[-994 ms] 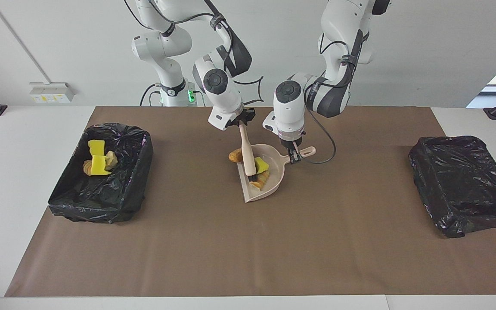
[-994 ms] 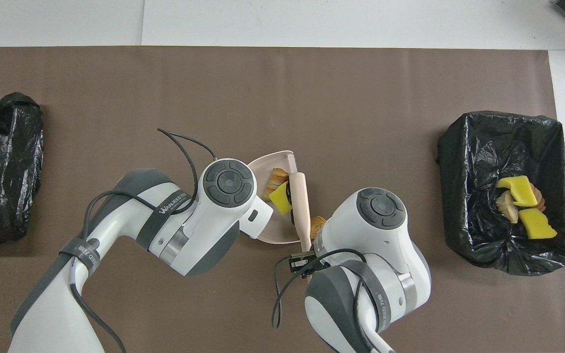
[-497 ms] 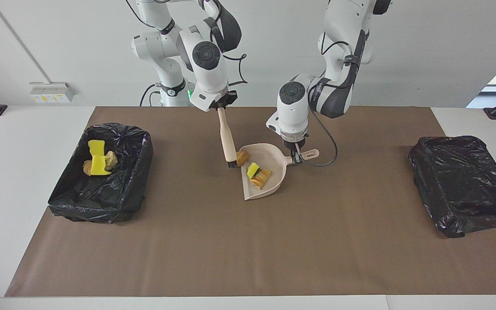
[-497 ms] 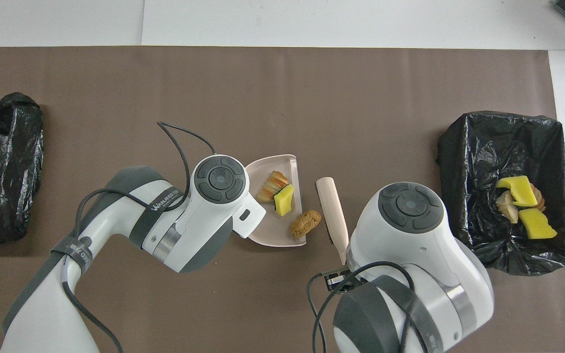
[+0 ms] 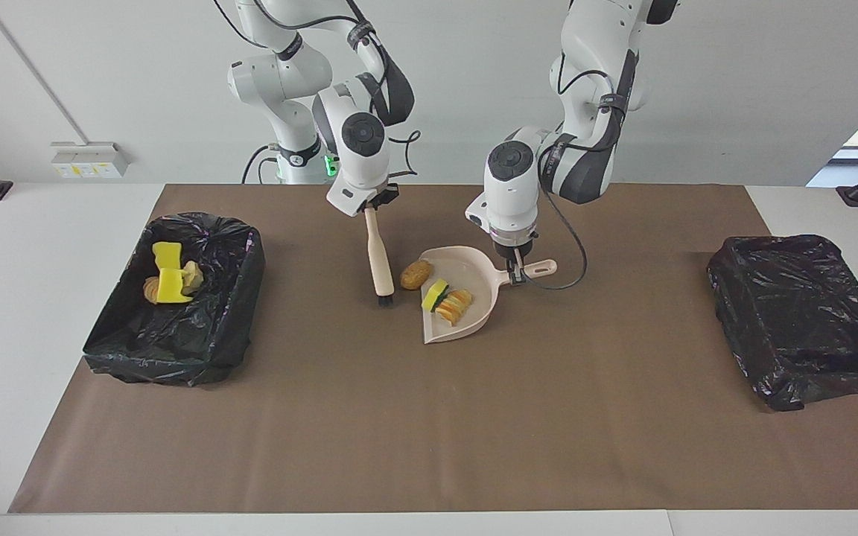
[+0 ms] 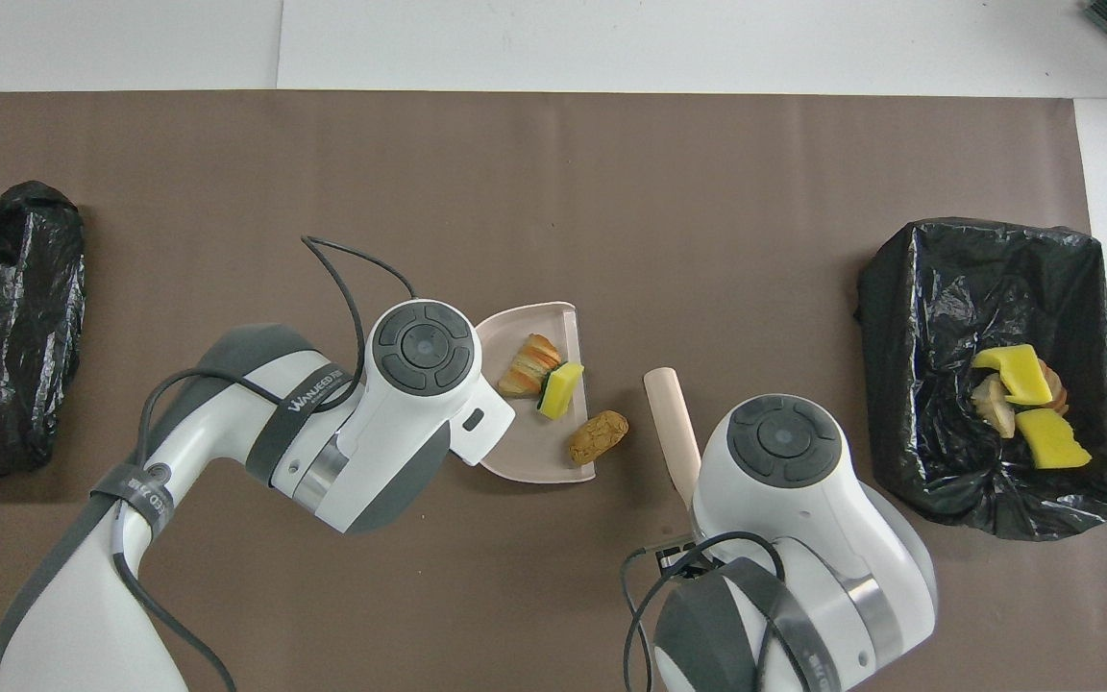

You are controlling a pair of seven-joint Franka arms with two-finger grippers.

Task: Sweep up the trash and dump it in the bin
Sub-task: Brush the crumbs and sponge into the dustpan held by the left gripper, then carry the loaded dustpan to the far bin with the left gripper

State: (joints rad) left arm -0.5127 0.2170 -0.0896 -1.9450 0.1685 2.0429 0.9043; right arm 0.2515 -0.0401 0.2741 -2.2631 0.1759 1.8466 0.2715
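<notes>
My left gripper (image 5: 513, 263) is shut on the handle of the pale pink dustpan (image 5: 474, 272), which lies on the brown mat mid-table. In the pan lie a yellow sponge chunk (image 5: 435, 295) and a tan bread-like lump (image 5: 456, 306); both also show in the overhead view, the chunk (image 6: 561, 389) and the lump (image 6: 529, 353). A brown lump (image 5: 415, 274) sits at the pan's open lip, mostly on the mat (image 6: 599, 435). My right gripper (image 5: 370, 208) is shut on the beige brush (image 5: 379, 260), held at a low slant with its bristles down beside the brown lump.
A black-lined bin (image 5: 228, 298) at the right arm's end holds several yellow and tan pieces (image 5: 168, 279). A second black-lined bin (image 5: 801, 320) stands at the left arm's end. The brown mat (image 5: 429, 432) covers most of the table.
My right gripper took the brush out of the pan, toward the right arm's end, then lowered it beside the brown lump. The brown lump came to the pan's lip. The pan shifted slightly.
</notes>
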